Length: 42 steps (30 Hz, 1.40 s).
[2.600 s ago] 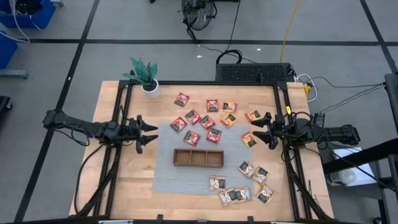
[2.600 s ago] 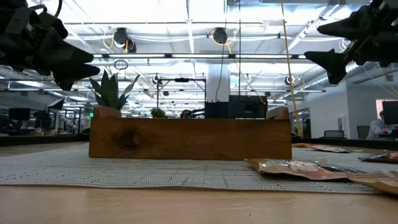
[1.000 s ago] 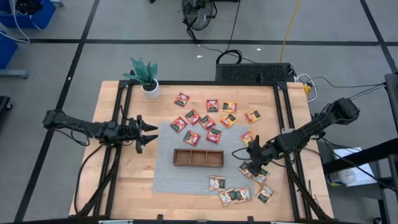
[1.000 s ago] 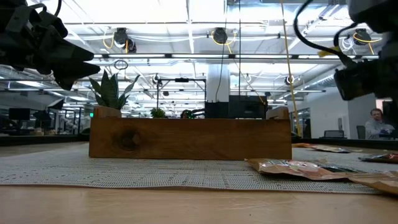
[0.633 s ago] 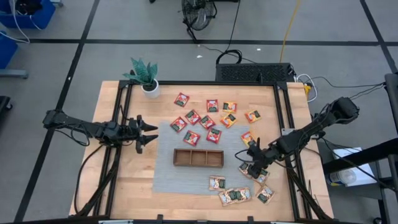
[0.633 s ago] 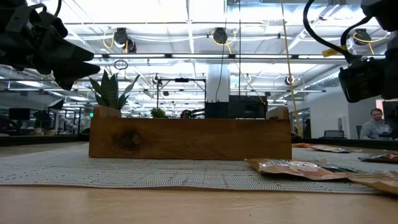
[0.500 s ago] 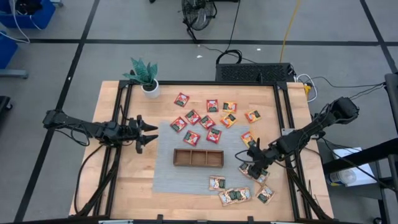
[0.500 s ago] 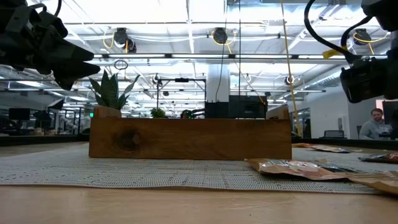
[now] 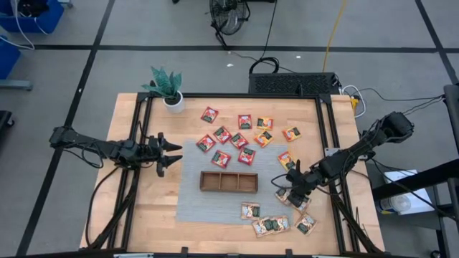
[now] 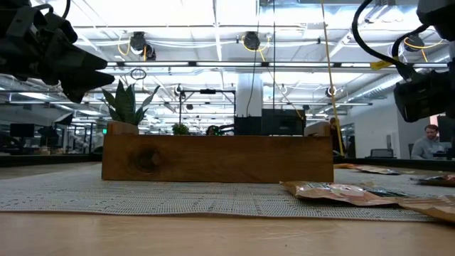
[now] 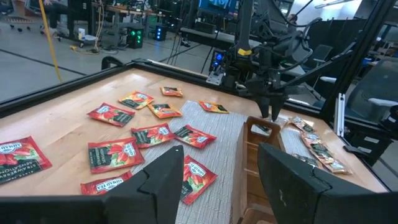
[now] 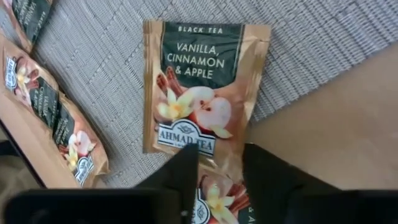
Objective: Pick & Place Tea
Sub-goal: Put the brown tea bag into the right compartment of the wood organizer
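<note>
Right gripper (image 12: pixel 214 163) is down at the table's right side, fingers narrowed to a slim gap right at the edge of a tea sachet (image 12: pixel 202 93). That packet reads "BLACK TEA – VANILLA, CINNAMON & APPLE" with "AHMAD TEA" on a dark band under an apple picture. It lies flat, almost all on the grey mat (image 12: pixel 323 37), only its lower corner reaching over the mat's edge. I can't tell whether the fingers actually pinch its edge or just sit over it.

Just beside the gripper, more of the same green-and-gold sachets (image 12: pixel 56 124) lie along the mat edge, and one more shows right under the fingers.

Farther out from it, toward the middle, sits the wooden tray (image 9: pixel 229 181), and beyond that a scatter of red sachets (image 11: pixel 112 154) and orange ones (image 11: pixel 137 99); one red packet reads "AHMAD TEA".

Left gripper (image 9: pixel 172 153) hangs on the far side of the tray from the right one, fingers spread, nothing in them. A potted plant (image 9: pixel 167 86) stands at the back corner.
</note>
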Each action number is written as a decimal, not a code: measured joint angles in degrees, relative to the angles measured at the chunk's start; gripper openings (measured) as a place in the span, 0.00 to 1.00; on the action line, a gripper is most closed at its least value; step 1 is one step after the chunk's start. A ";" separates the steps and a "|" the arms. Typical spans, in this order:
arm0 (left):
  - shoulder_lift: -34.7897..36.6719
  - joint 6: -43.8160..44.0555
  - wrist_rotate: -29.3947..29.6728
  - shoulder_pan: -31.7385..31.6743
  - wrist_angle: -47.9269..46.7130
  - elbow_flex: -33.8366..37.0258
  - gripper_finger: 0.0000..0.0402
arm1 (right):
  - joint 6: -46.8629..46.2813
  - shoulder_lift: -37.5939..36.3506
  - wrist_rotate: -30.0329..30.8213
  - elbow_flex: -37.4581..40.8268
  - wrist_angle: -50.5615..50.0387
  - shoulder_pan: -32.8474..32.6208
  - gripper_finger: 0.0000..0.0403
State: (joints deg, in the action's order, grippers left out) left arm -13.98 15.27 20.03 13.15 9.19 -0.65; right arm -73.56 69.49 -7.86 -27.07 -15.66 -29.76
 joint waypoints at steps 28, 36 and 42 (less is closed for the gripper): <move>0.02 0.00 0.00 0.01 -0.05 -0.01 0.51 | 12.65 -5.00 11.43 -2.40 6.88 -1.47 0.08; 0.02 0.00 0.00 0.01 0.02 0.01 0.51 | 14.41 -1.42 7.70 -2.34 7.50 0.18 0.51; 0.02 0.00 0.00 0.01 -0.01 -0.02 0.51 | 12.31 0.51 7.34 -2.35 4.70 0.51 0.66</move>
State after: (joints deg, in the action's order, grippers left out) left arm -13.96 15.27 20.03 13.16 9.18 -0.67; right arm -61.25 70.00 -0.52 -29.42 -10.97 -29.25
